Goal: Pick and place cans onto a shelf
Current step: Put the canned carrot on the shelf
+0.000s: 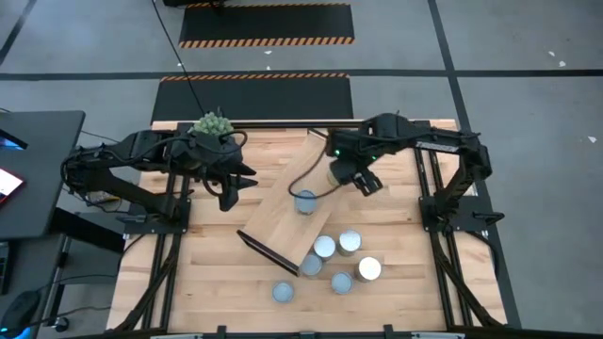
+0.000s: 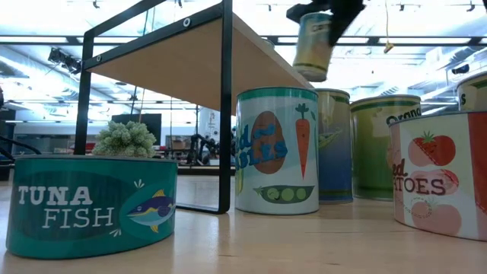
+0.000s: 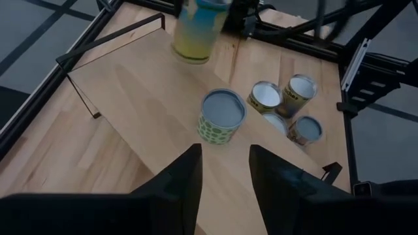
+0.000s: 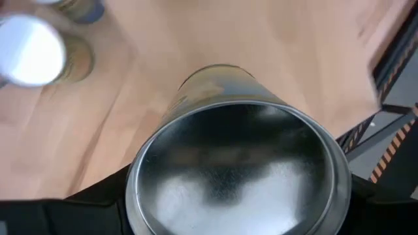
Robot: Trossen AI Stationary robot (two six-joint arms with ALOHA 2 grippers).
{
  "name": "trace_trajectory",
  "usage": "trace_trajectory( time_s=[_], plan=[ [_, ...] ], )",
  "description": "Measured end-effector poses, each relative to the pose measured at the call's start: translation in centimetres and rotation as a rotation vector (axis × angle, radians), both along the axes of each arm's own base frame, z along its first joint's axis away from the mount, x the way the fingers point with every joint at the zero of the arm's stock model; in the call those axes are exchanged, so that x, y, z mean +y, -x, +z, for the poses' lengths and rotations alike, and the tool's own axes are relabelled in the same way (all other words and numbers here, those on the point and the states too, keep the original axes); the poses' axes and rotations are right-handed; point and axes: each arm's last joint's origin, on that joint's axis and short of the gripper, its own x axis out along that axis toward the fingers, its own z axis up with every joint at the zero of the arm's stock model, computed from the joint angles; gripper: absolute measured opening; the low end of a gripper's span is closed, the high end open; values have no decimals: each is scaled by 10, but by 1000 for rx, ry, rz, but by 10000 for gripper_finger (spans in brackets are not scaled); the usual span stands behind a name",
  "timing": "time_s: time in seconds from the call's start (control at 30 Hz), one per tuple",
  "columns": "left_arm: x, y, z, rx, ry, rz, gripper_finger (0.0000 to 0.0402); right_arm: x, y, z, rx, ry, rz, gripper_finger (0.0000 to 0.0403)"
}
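The tuna can point(image 2: 91, 204) stood nearest the low camera, squat and upright on the table point(image 1: 212, 273). Behind it the shelf point(image 1: 283, 212) lay diagonally across the tabletop, its dark end frame point(image 2: 225, 106) rising beside the vegetable can point(image 2: 277, 150).

One can point(image 1: 305, 201) already stood upright on the shelf board. Five more cans point(image 1: 339, 259) were grouped on the table just off the shelf's near end.

The right gripper point(image 1: 347, 175) hung above the shelf's far half, jaws closed on the sides of an eighth can point(image 2: 313, 46), clear of the board. The left gripper point(image 3: 225, 171) hovered near the plant point(image 1: 212, 123), jaws parted and empty.

Judged from the metal lid point(image 4: 238, 173) and printed paper label, the cans were rigid and smooth, probably moderately heavy if full, though contents could not be confirmed. A grip across the middle of the side wall appeared soundest; the taller cans looked liable to tip if released tilted.
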Motion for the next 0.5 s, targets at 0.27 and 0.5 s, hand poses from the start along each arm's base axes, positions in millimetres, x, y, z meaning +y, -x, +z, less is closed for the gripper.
trace_trajectory(
  time_s=[0.27,0.5],
  plan=[
    [0,0,0,2,-19,-14,133,-14,-9,-13,44,-8,-39,326],
    [0,0,0,5,-33,-24,133,-16,-20,-25,62,-10,-43,332]
  ],
)
